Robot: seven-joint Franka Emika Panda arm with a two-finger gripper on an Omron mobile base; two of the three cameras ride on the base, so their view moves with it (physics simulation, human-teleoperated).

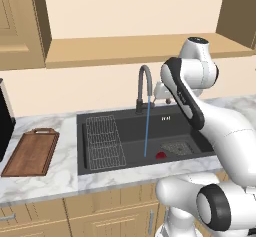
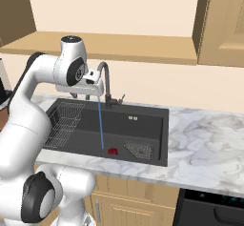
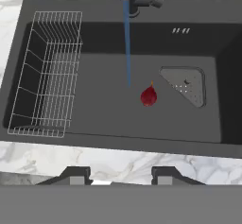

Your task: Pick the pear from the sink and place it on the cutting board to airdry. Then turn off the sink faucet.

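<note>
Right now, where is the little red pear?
The pear lies on the sink floor, between the stream of water and the drain grate, far from the wire rack on the other side.

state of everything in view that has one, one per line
faucet: on, water streaming into the sink
pear: lying on the sink floor beside the drain grate, not held
sink: holds pear and wire rack
cutting board: bare, on the counter
gripper: shut, holding nothing, above the sink
</note>
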